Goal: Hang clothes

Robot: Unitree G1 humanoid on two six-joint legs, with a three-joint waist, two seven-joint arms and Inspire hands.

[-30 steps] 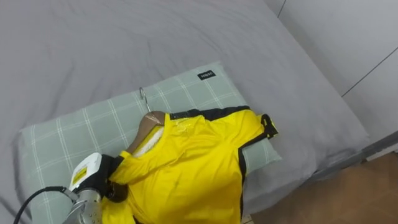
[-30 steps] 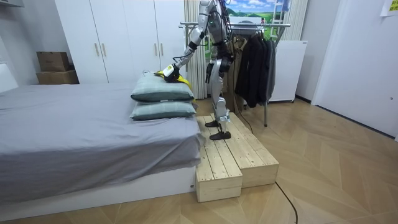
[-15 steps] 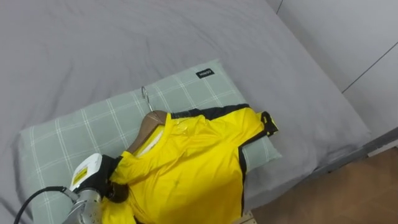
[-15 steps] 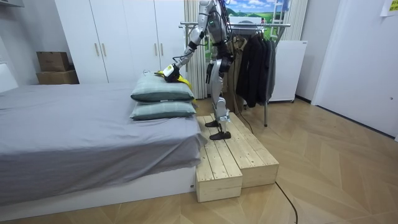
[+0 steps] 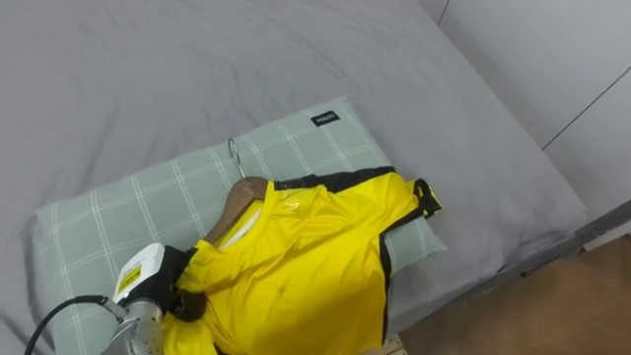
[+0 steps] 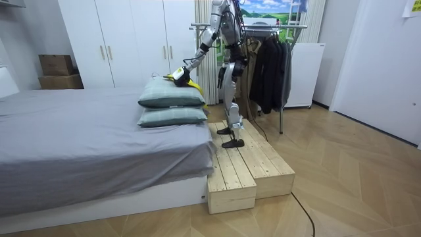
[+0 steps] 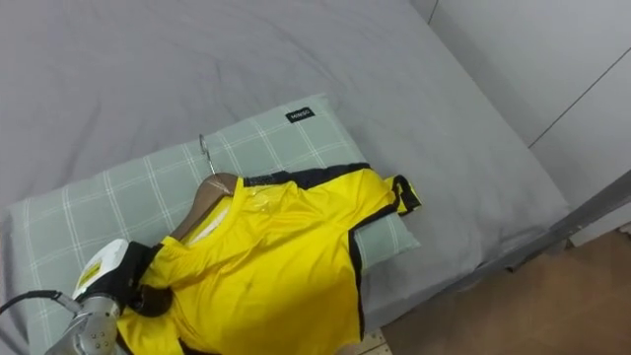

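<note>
Both eye views look steeply down from close above at the pillow [image 5: 148, 202] on the bed [image 5: 148, 59]. Room view, well off, faces the bed side-on, sharing pillow and shirt [image 5: 296, 256].

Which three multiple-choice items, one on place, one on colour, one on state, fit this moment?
1. The yellow shirt lies: A on the checked pillow; B on the floor; C on a chair.
2. Its trim is: A red; B black; C white.
3. The shirt is: A folded flat; B rolled up; C on a wooden hanger.
Answers: 1 A, it is spread over the pillow. 2 B, black edges the shoulder and sleeve. 3 C, the hanger's hook and shoulder stick out at the collar.
</note>
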